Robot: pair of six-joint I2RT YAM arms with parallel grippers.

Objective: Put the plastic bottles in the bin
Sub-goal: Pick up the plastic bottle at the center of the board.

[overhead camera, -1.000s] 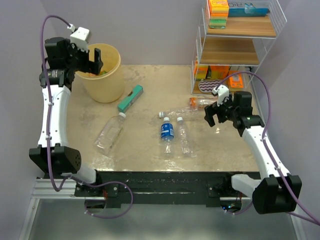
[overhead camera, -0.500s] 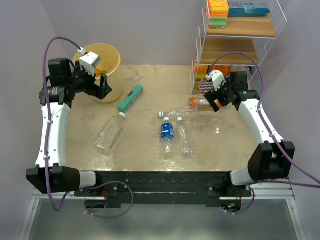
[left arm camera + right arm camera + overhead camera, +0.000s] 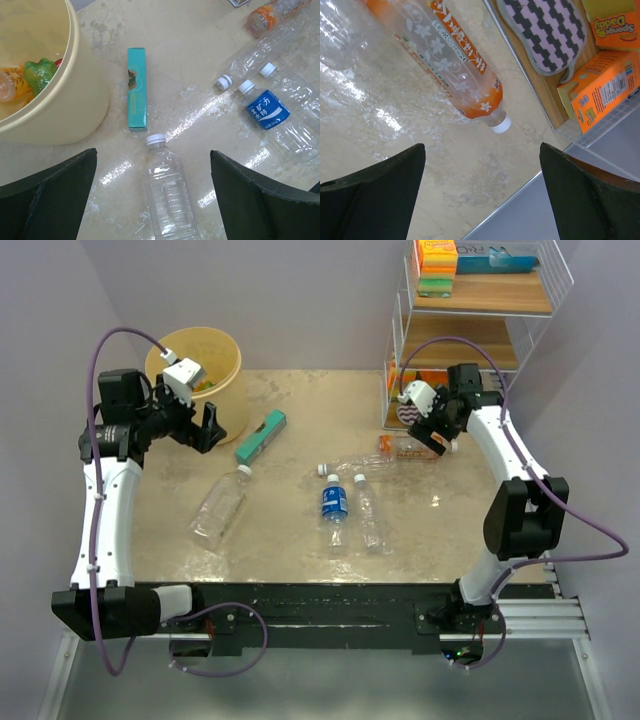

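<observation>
From above, my left gripper (image 3: 205, 428) hangs spread and empty beside the bin (image 3: 228, 400); my right gripper (image 3: 438, 439), equally spread, hovers over the orange-labelled bottle (image 3: 402, 447). Left wrist: a clear bottle (image 3: 167, 197) lies between my fingers (image 3: 50, 200); I'd pinch mid-body, avoiding the teal box (image 3: 136, 90). Right wrist: I'd rotate to cross that slanted bottle.

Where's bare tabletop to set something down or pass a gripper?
Free: the far strip between the round pale yellow plastic bin and the white wire shelf rack; the lane between the lone clear plastic bottle and the blue-labelled bottle; the near-right corner. Crowded: centre-right, from that bottle to the orange-labelled bottle.
</observation>
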